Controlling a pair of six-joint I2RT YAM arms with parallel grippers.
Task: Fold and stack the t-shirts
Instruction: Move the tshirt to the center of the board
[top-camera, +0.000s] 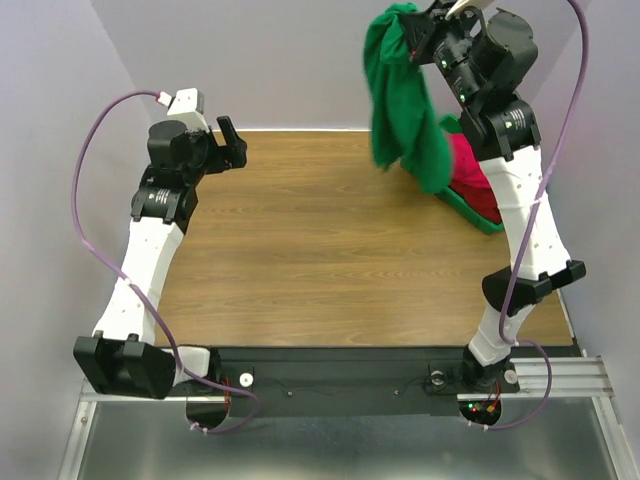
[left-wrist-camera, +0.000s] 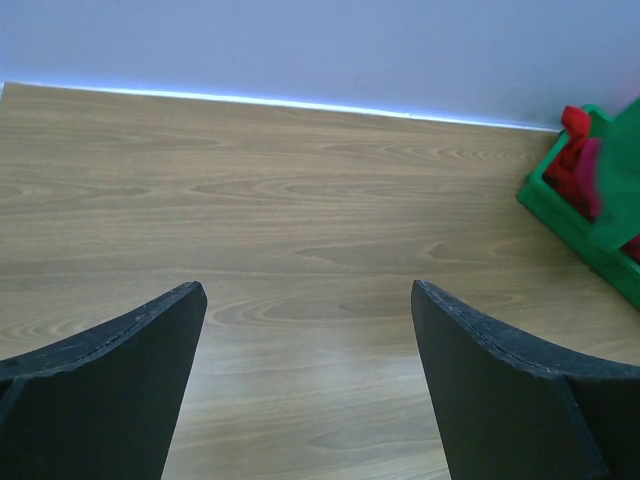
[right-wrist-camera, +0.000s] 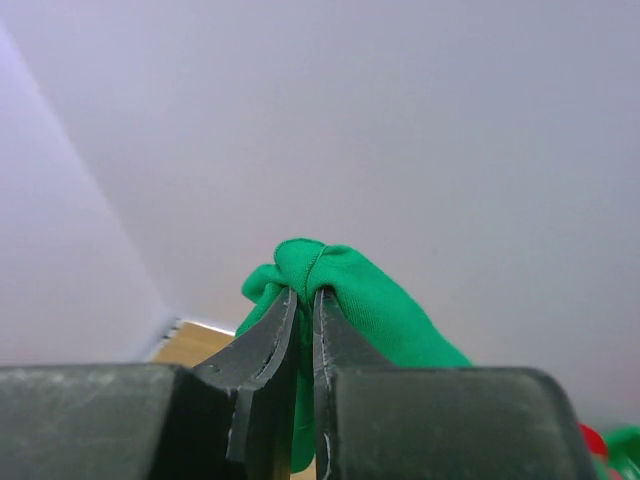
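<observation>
1. Shirts, three in all: one green t-shirt (top-camera: 400, 100), one pink t-shirt (top-camera: 462, 150) and one red t-shirt (top-camera: 487, 197).
2. Bins, one: a green plastic bin (top-camera: 487, 224) sits at the far right corner of the wooden counter (top-camera: 330, 250).
3. Inside the bin lie the pink t-shirt and the red t-shirt, both bunched up, with the red one toward the far edge. The right arm hides part of them.
4. The green t-shirt hangs in the air over the far right part of the counter, crumpled into a long drape. Its lower end falls in front of the bin; I cannot tell whether it touches the shirts there.
5. End effectors, two. The right end effector (right-wrist-camera: 305, 295) is raised high and clenched on a fold at the top of the green t-shirt, with cloth bulging over its tips.
6. The left end effector (left-wrist-camera: 310, 290) is released, its jaws spread wide with nothing between them. It hovers over the far left part of the counter, well apart from every shirt.
</observation>
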